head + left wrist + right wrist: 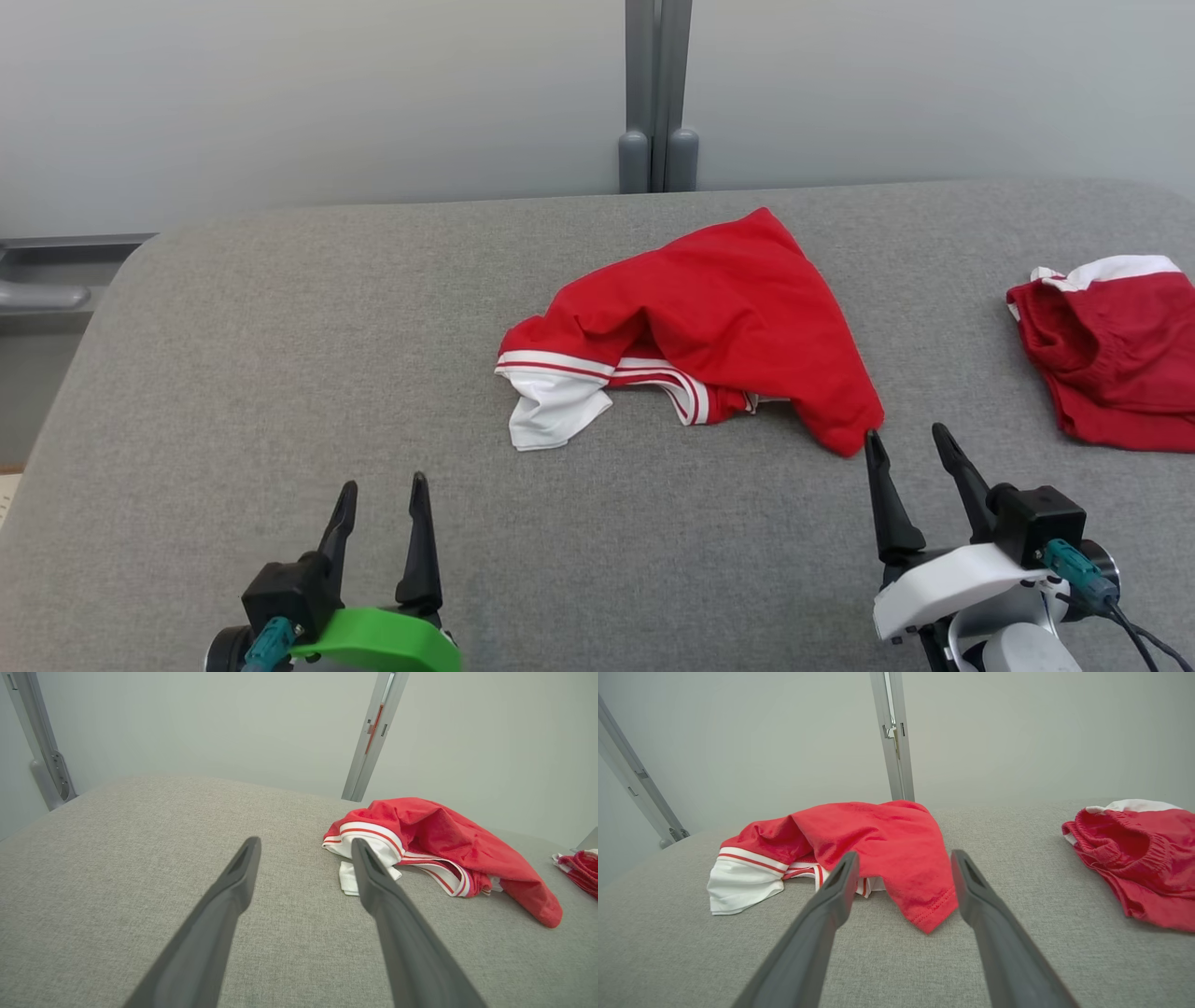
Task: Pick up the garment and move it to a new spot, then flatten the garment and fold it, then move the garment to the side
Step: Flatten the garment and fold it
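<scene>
Garment (709, 327) crumpled mid-table, its red corner just ahead of the right gripper (904, 434).
It lies toward the far edge of the grey table (280, 373), long axis running left to right, white-banded end leftward. The right gripper is spread wide and empty, tips just short of the near-right corner. The left gripper (383, 485), equally wide and empty, sits well apart from the white end. The right arm looks better placed to reach first.

Looks like lab test bay: grey fabric-covered table (280, 373), bare pale wall panels (327, 93) — metal post (658, 93).
</scene>
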You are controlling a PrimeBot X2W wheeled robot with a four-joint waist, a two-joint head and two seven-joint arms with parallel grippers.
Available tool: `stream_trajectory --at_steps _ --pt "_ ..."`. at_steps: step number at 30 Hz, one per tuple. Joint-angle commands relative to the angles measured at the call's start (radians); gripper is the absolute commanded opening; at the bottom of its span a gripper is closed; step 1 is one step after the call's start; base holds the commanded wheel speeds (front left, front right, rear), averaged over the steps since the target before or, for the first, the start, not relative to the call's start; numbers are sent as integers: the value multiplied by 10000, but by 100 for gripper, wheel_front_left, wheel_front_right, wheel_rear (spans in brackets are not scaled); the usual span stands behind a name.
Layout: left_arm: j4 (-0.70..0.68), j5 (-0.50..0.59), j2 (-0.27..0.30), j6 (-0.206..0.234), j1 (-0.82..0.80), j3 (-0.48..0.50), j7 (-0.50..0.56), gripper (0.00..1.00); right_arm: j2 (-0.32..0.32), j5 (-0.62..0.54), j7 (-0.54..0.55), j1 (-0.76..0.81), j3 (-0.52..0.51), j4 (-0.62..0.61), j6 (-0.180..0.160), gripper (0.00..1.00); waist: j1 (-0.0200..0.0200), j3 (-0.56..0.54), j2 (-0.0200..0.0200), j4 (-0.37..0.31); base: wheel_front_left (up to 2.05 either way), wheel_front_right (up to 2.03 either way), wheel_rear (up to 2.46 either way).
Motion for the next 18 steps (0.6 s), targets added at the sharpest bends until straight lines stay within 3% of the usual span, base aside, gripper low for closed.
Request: stream_trajectory --at_steps 1,6,12,18 --pt "14 93 9 -102 -2 -66 -1 100 -28 -55 -31 0 -41 -55 -19 100 0 69 0 -41 0 0 0" --pt "192 316 0 -426 -644 -726 70 100 -28 -184 -33 -217 -238 -211 -19 100 0 432 0 -113 0 0 0" --pt "818 370 -10 -958 -2043 -2168 664 100 -26 -177 -32 -666 -199 -461 -19 100 0 1251 0 -522 0 0 0" --pt "1806 -206 -12 -963 -3614 -3455 1001 100 -28 -43 -32 -1213 6 -634 -19 100 0 2157 0 -1413 0 0 0"
